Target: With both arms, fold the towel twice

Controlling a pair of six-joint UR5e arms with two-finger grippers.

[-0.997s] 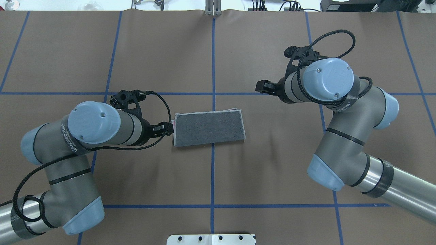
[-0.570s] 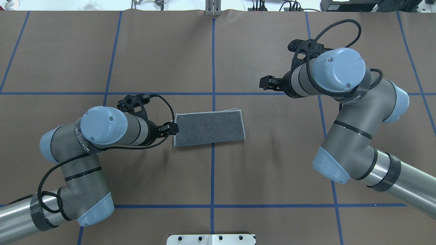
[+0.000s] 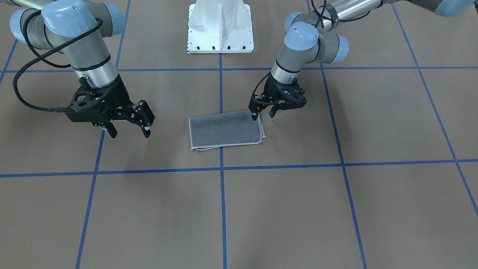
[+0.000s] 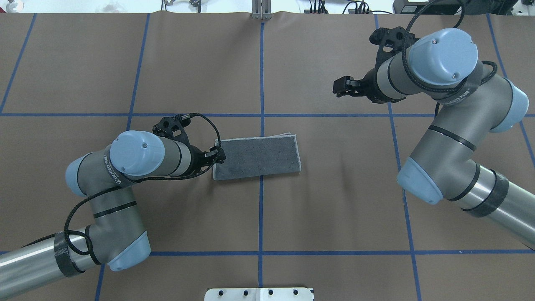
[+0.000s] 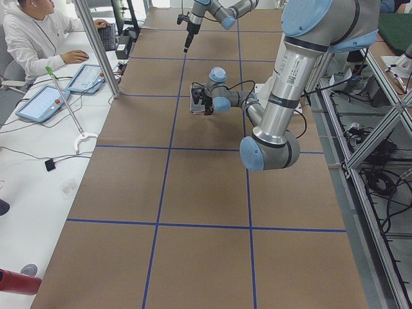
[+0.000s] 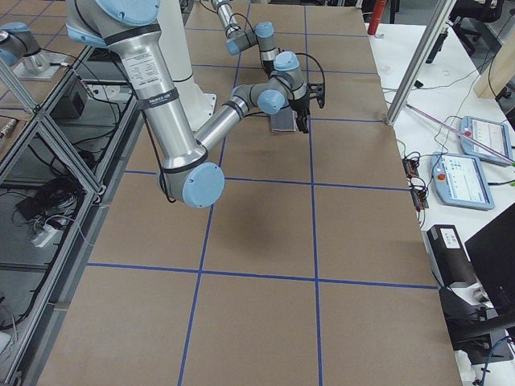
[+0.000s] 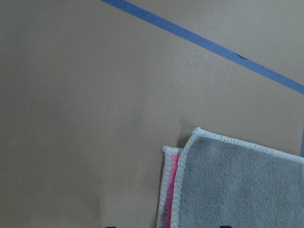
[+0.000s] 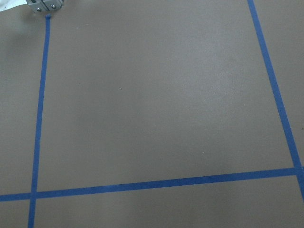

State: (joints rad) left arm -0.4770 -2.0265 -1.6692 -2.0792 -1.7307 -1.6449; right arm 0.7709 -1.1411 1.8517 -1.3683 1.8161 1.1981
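Observation:
The towel (image 4: 257, 156) lies flat near the table's middle, folded to a rectangle with the grey face up. A pink strip shows at its edge in the left wrist view (image 7: 171, 190). My left gripper (image 4: 219, 156) is open and low over the towel's left short edge. In the front view (image 3: 263, 114) one fingertip (image 3: 255, 117) rests at the towel's (image 3: 225, 130) corner and the other stands off the cloth. My right gripper (image 4: 340, 88) is open and empty, well away to the far right; it also shows in the front view (image 3: 129, 130).
The white pedestal base (image 3: 220, 26) stands at the robot's side of the table. Blue tape lines (image 4: 261, 83) grid the brown table cover. An operator (image 5: 32, 32) sits beside tablets past the far side.
My left gripper has moved down at the towel's left edge. My right arm has drawn back, up and to the right, away from the towel.

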